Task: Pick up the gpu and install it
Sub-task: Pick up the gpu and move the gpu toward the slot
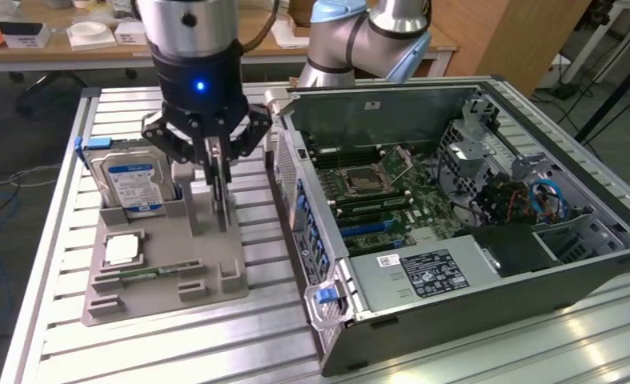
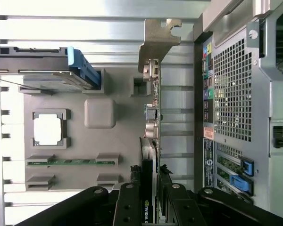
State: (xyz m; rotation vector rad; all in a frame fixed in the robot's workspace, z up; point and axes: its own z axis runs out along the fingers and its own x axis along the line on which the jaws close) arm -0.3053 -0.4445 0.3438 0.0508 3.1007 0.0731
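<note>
Gripping gpu (image 1: 222,212) w/ claw (image 1: 218,164) pinched narrow on its top edge; card upright in the air, beside case (image 1: 454,336). Best lifted straight up, no tilt, bracket (image 2: 158,40) clear of case.

The gripper (image 1: 219,180) points straight down over the grey tray (image 1: 154,302) on the slatted table (image 1: 186,348). Its fingers are closed against both faces of the gpu (image 1: 222,212). The gpu hangs on edge, with its lower end free above the tray. A blue light is lit on the gripper body.

On the tray, towards the exterior view's left, a hard drive (image 1: 135,186) stands upright in its slot. A processor (image 1: 122,250) lies flat nearer the camera, with a memory stick (image 1: 157,272) just beside it.

The open case (image 1: 454,332) lies on its side just beside the tray, on the exterior view's right. The motherboard (image 1: 384,188) is exposed, and the power supply (image 1: 427,272) is nearer the camera.
</note>
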